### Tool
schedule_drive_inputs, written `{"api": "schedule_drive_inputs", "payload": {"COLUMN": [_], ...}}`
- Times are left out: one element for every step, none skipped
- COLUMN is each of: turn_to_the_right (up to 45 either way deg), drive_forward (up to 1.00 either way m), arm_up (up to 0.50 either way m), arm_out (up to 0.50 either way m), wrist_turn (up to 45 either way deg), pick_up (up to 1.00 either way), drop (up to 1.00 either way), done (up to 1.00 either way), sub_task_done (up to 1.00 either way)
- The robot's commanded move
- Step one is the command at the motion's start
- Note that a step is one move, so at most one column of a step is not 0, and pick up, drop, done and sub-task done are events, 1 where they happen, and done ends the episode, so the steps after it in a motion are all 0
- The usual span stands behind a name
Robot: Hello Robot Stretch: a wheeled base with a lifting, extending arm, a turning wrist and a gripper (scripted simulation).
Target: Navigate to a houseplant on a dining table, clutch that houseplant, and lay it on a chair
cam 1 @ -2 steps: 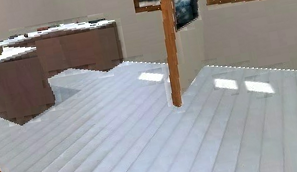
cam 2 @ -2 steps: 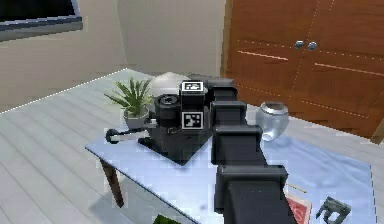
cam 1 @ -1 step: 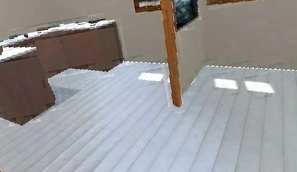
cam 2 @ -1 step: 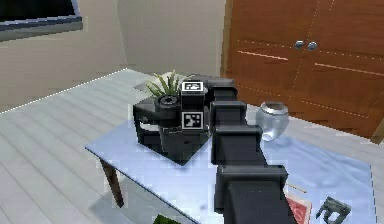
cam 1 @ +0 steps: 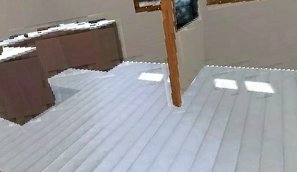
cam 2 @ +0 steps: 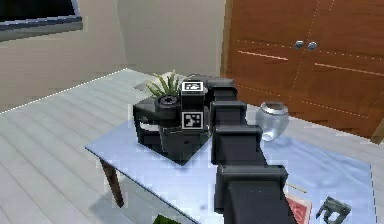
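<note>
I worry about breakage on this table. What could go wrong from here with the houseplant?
The houseplant stands near the edge of the table, right at the gripper; a nudge might push it off. The clear round jar sits close beside the arm; turning the base could sweep it over.

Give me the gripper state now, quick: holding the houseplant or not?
Gripper: cannot be told whether it holds anything; the houseplant stands on the table at or behind its far end.
</note>
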Motion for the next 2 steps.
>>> {"api": "schedule_drive_inputs", "payload": {"turn_to_the_right": [0.0,0.0], "drive_forward": [0.0,0.0], "arm_up": [-0.5,0.0], "arm_out": [0.0,0.0], "wrist_turn": [0.0,0.0], "pick_up": [0.0,0.0], "drop": [0.0,1.0], "done": [0.0,0.0], "sub_task_done": [0.0,0.0]}}
